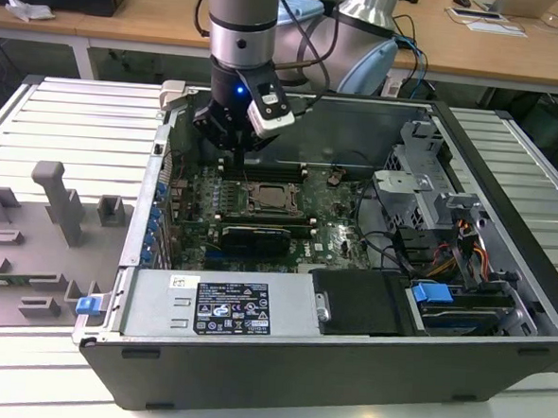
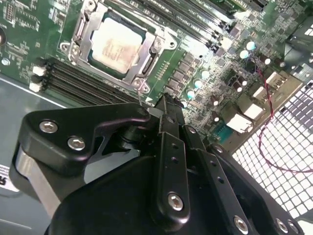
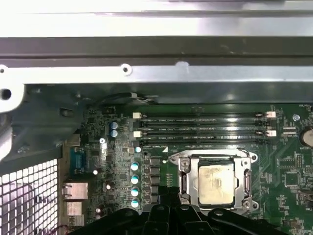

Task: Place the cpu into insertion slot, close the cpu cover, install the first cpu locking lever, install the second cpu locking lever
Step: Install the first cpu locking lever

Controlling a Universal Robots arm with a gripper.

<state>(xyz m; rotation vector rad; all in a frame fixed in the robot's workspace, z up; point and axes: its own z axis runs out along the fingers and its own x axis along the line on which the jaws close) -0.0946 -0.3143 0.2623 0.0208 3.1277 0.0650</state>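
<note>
An open case (image 1: 344, 384) is laid on a slatted table (image 1: 76, 121). Grey blocks (image 1: 60, 200) are set at the exterior view's left. Memory slots (image 3: 200, 131) and capacitors (image 3: 135, 179) are seen on the board (image 3: 288, 161).

Cpu (image 3: 215, 183) seated in insertion slot (image 3: 195, 188), cpu cover (image 3: 184, 169) down flat.
Dull silver square, framed in silver, mid green board (image 3: 288, 166).
</note>
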